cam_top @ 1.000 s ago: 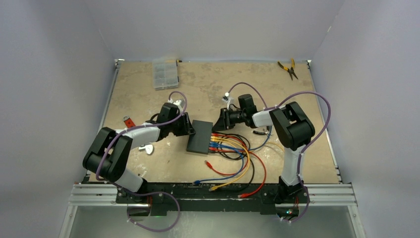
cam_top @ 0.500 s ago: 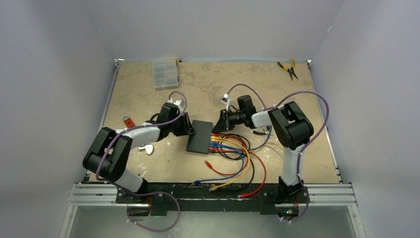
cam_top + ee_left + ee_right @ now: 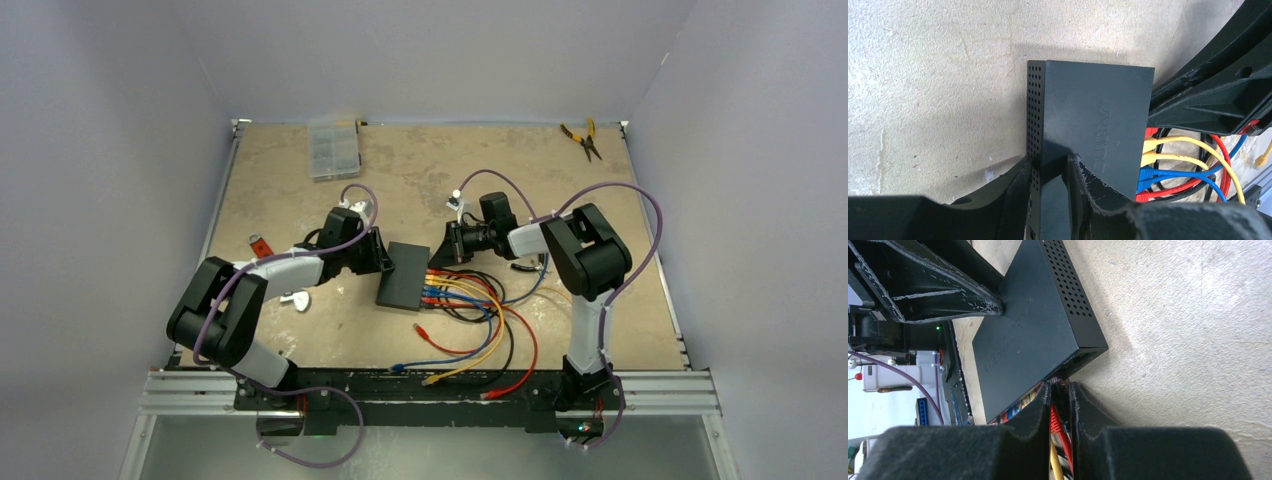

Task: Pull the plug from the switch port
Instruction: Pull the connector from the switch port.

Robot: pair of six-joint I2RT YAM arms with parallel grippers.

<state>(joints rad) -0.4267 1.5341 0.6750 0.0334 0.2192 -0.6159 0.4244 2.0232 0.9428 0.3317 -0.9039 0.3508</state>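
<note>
Starting on the left: the left fingers point(image 3: 1015, 190) are clamped on the near edge of the switch point(image 3: 1093, 120), one on each side of it, pinning the black box to the table point(image 3: 938, 75). The switch reaches straight out past those fingertips, its socket edge turned away towards the other arm.

Across to the right: the right fingers point(image 3: 1035, 415) sit nearly together right at the socket edge. The black plug point(image 3: 1055, 415) runs down the narrow gap between them, and it looks pinched there. Just beside those fingertips, yellow and blue cables point(image 3: 1178, 160) crowd the same row of sockets.

What could go wrong? If the plug's catch is not released, a pull likely drags the whole switch instead, and the left hold on that thin edge could slip. If the pinch is on the lead and not the plug body, the fingers may slide off. The neighbouring cables sit close enough to snag or be tugged too.

Compared with a second ago, very little differs. The right arm has crept a touch towards the switch, while the switch, the cables and the left arm sit just where they were. The plug appears to be still seated.
</note>
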